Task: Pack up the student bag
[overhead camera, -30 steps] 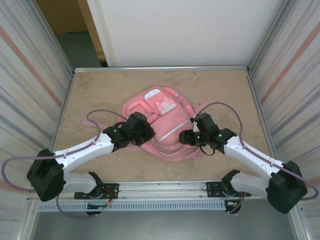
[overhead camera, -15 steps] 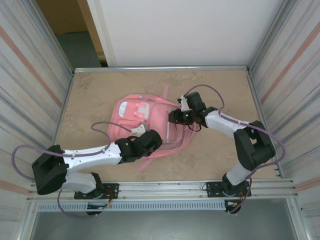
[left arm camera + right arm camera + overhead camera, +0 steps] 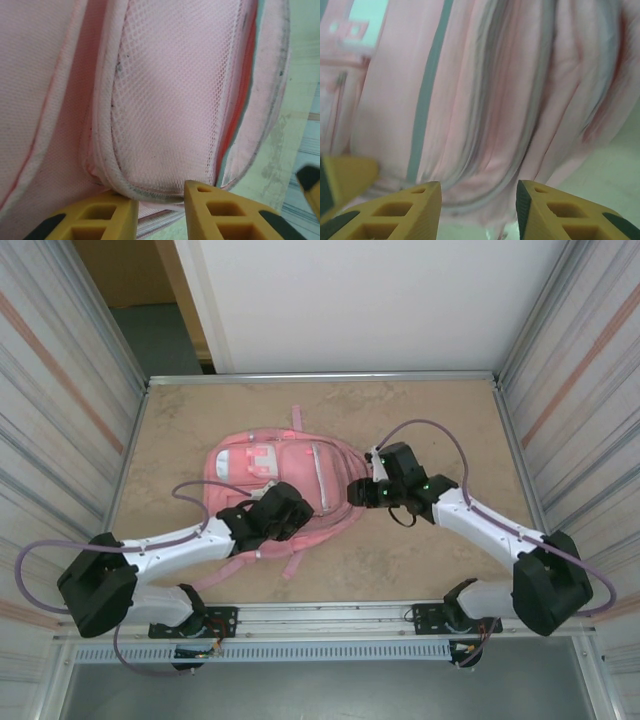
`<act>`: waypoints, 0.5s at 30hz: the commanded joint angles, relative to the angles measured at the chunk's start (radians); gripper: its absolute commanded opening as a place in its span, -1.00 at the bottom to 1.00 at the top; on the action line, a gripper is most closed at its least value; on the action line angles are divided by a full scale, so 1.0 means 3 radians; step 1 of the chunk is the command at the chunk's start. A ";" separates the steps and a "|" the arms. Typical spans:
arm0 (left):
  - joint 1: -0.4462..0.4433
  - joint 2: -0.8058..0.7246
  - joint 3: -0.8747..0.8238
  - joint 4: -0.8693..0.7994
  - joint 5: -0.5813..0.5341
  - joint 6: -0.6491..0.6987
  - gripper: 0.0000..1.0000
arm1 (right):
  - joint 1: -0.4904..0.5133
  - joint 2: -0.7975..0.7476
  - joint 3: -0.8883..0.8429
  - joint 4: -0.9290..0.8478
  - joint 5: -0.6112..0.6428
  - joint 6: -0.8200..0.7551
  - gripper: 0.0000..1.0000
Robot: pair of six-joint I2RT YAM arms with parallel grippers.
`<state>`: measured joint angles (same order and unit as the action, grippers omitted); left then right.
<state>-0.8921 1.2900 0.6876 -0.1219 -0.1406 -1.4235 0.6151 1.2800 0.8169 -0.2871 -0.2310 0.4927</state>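
Observation:
The student bag (image 3: 268, 472), a soft pink backpack, lies in the middle of the table with its white pocket patch (image 3: 250, 460) to the left and its straps (image 3: 291, 560) trailing toward the near edge. My left gripper (image 3: 298, 506) sits on the bag's near right part. In the left wrist view it (image 3: 161, 196) is open, and a piped pink mesh edge (image 3: 165, 125) lies across just beyond the yellow fingertips. My right gripper (image 3: 354, 491) is at the bag's right side, open (image 3: 477, 192), with blurred folds of pink fabric (image 3: 510, 100) right before the tips.
The tan table (image 3: 440, 420) has bare room behind and to the right of the bag. Corrugated walls (image 3: 60, 400) close both sides and a white panel (image 3: 360, 300) stands at the back. A metal rail (image 3: 320, 615) runs along the near edge.
The bag has slid left and turned, its pocket patch now at the left. My left gripper has gone from shut to open. The right arm swung back then out again beside the bag.

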 commanded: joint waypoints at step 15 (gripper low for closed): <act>0.0299 0.0123 0.0107 0.0073 0.0462 0.0128 -1.00 | 0.1074 0.0383 0.0001 0.0526 0.0723 0.0975 -0.13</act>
<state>-0.8104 1.3224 0.6792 -0.1043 -0.0483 -1.4097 0.9096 1.3705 0.8093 -0.1764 -0.0956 0.7052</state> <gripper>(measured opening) 0.048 0.436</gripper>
